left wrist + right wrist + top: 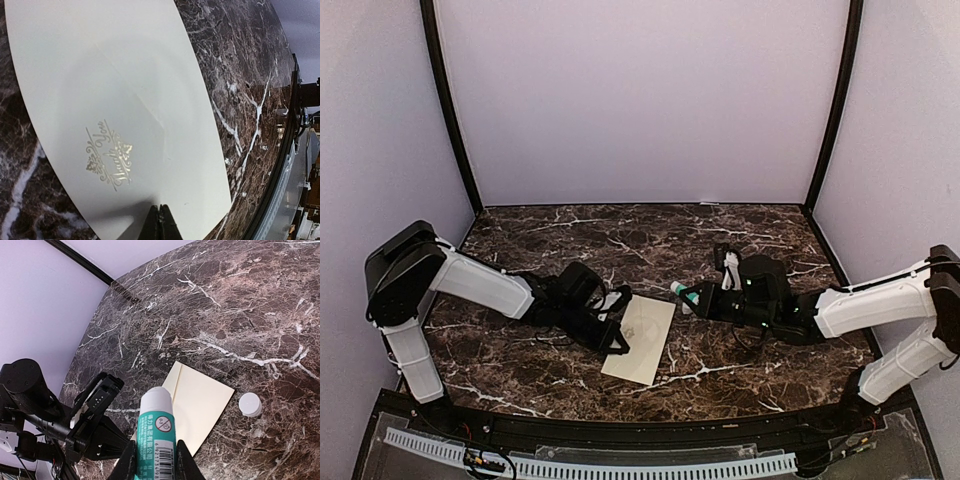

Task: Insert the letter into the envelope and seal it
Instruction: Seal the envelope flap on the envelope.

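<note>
Cream-yellow envelope (642, 340) lies flat on the marble table (720, 235), its edge pressed by the shut left gripper (159, 214). No separate letter shows, so sealing seems in hand. The right gripper (156, 460) clamps an uncapped glue stick (156, 432); the flap is already folded down. The right wrist view shows the white cap (249, 404); the left wrist view shows the gilt "Thank You" emblem (109, 154).

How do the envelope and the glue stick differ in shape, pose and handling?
1. The envelope is flat and cream; the glue stick is a round green-and-white tube.
2. The envelope lies on the table; the glue stick is held above it.
3. The left gripper rests its shut tips on the envelope; the right gripper clamps the glue stick.
Shared: both carry print.
</note>
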### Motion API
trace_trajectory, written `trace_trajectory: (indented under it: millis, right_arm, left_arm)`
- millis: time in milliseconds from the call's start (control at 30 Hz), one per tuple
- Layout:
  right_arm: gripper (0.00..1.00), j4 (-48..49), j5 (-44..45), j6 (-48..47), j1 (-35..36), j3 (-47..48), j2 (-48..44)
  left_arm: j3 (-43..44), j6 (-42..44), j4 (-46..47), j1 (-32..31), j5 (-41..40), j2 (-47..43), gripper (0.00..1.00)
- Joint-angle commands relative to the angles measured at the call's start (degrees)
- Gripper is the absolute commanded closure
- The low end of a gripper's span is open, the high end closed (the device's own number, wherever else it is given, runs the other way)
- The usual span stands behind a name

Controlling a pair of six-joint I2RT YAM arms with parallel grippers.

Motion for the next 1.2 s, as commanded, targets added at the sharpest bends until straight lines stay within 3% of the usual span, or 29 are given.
trace_trajectory:
  millis: [0, 367, 733, 1167]
  right_arm:
    - [0.81, 3.4, 0.6, 0.4, 0.5, 0.2, 0.1]
    - [0.81, 2.5, 1.3, 0.0, 0.6, 0.2, -1.0]
    - [0.81, 2.8, 1.2, 0.0, 0.6, -0.1, -0.7]
    - [0.81, 2.6, 1.4, -0.2, 0.6, -0.1, -0.4]
  left_arm:
    - [-0.9, 1.3, -2.2, -0.5, -0.1, 1.9, 0.99]
    - [4.5, 1.8, -3.8, -0.5, -1.9, -0.9, 0.98]
    - [10.1, 2.0, -1.6, -0.5, -0.6, 4.9, 0.99]
    - [7.3, 0.9, 0.7, -0.5, -1.1, 10.2, 0.99]
